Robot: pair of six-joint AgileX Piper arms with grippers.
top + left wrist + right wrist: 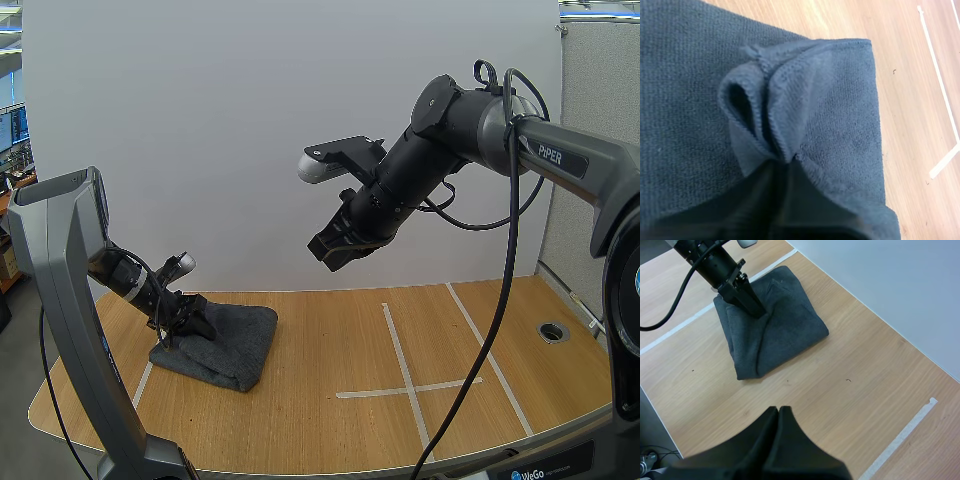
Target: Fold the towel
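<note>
A dark grey towel [228, 342] lies folded into a thick pad at the left of the wooden table [330, 410]. My left gripper [196, 325] rests on its top, shut on a bunched fold of the towel [765, 115]; the cloth puckers up between the fingertips [782, 170]. From the right wrist view the folded towel [785, 335] shows with the left gripper [757, 310] pressing into it. My right gripper [335, 250] hangs high above the table's middle, shut on nothing, its fingers [777, 440] lying together as one dark wedge.
White tape lines [405, 385] cross on the table right of centre, and another tape strip [143, 380] runs by the towel. A round cable hole [552, 331] sits at the far right. A white wall stands behind the table.
</note>
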